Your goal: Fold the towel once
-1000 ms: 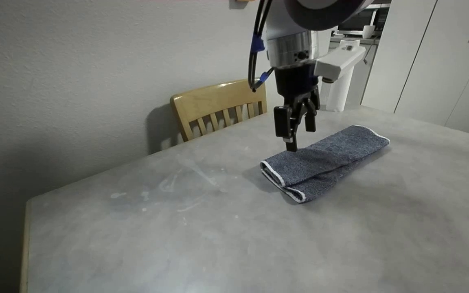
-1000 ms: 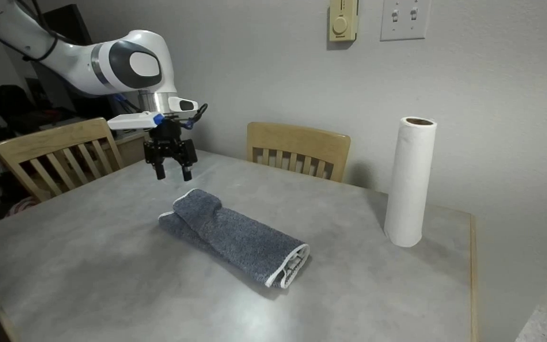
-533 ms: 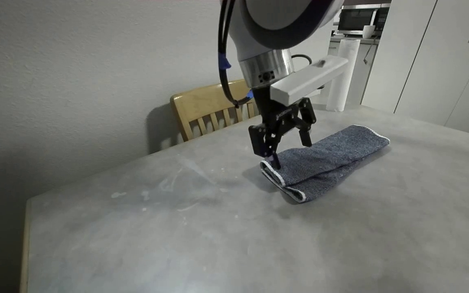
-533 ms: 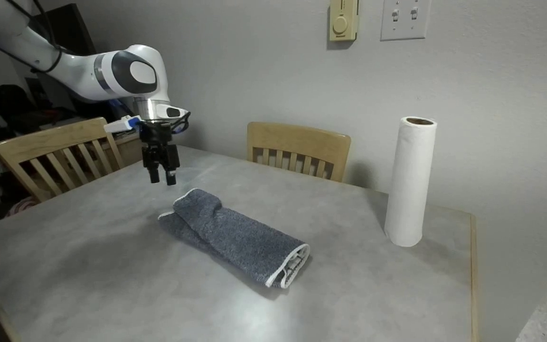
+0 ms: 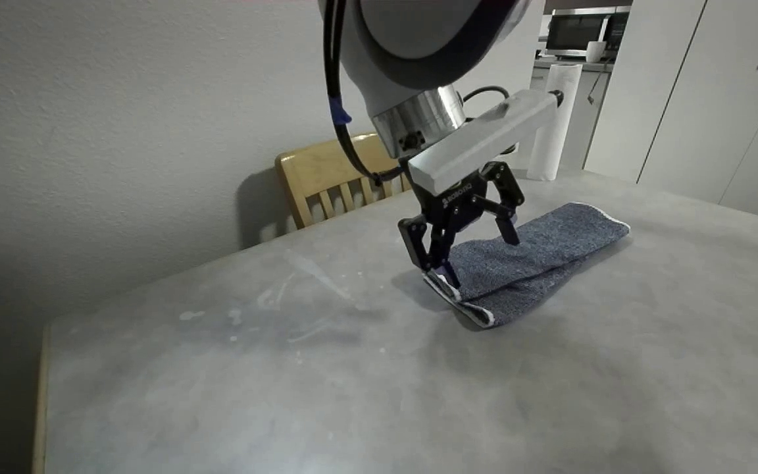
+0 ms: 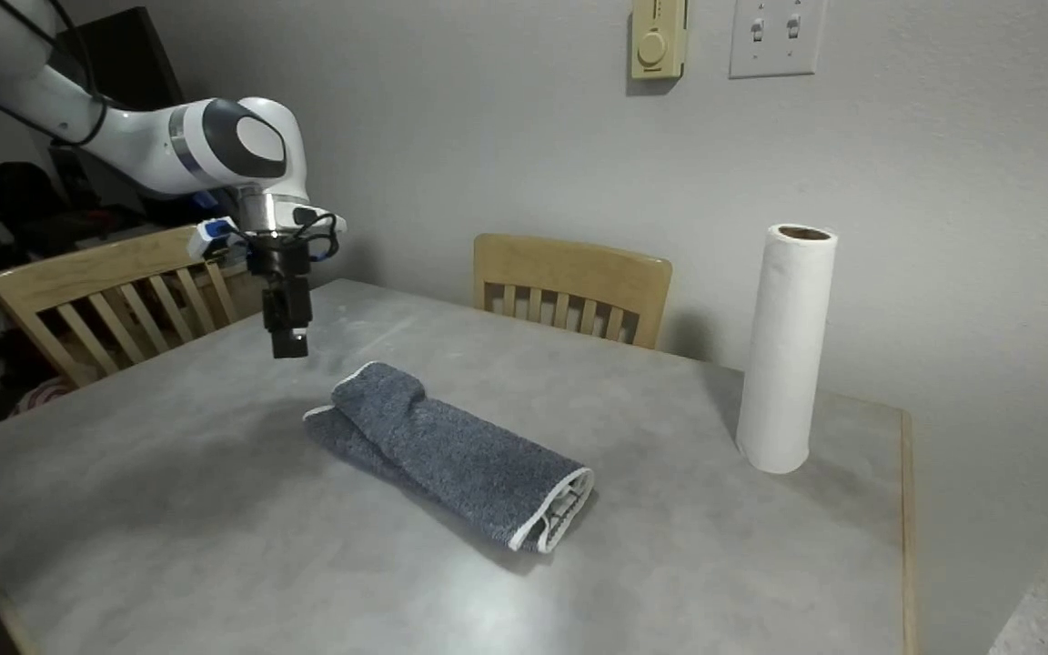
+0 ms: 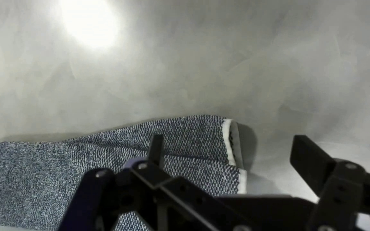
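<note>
1. Pale, lightly textured wall point(image 6: 451, 155) fills much of the background in both exterior views.
2. Grey tabletop point(image 5: 254, 388), edged in light wood and scuffed with whitish marks, spreads out in front of it.
3. White cabinet doors point(image 5: 701, 112) stand beyond the tabletop in an exterior view.
4. White robot arm point(image 6: 142, 150) with dark panels reaches in above the tabletop.
5. One wooden chair point(image 6: 569, 264) with a slatted back stands by the wall; another wooden chair point(image 6: 105, 264) stands at a different edge, nearer the arm.
6. Blue-grey towel point(image 6: 465, 455) lies on the tabletop, folded over lengthwise so that a strip of the lower layer shows along one long side. White trim lines its short ends, and the upper layer is rumpled near the end closer to the arm.
7. White paper roll point(image 6: 783, 355) stands upright on the tabletop, well apart from the towel.
8. Black claw point(image 5: 482, 259) hangs tilted near the towel's rumpled end, jaws wide apart. In the wrist view one finger point(image 7: 155, 154) shows against the towel, its opposite against the tabletop past the trimmed end. Whether either touches the cloth, I cannot tell.
9. Pale switch plate point(image 6: 776, 50) with two toggles is fixed to the wall.
10. Cream dial unit point(image 6: 656, 36) hangs beside it.
</note>
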Controlling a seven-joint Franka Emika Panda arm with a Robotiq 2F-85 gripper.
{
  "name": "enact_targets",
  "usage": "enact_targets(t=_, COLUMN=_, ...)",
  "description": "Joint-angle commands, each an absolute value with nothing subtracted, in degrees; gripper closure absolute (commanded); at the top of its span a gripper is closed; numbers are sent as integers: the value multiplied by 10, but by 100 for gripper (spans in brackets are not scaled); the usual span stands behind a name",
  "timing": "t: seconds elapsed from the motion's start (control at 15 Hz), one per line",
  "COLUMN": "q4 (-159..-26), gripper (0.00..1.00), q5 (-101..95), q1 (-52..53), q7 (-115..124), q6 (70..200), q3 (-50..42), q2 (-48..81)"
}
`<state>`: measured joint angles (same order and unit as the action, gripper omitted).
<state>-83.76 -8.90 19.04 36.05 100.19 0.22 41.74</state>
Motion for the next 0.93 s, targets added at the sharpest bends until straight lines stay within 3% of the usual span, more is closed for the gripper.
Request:
enact_targets(t=0.0, q4=-829, gripper=0, q5=-122, q1=193, q7=348, q6=1039, q3=-6, q2=445)
enact_targets(t=0.87, q4=-818, gripper=0, q5=-133, q1=194, q7=332, q6=1066, q3=-6, q2=478)
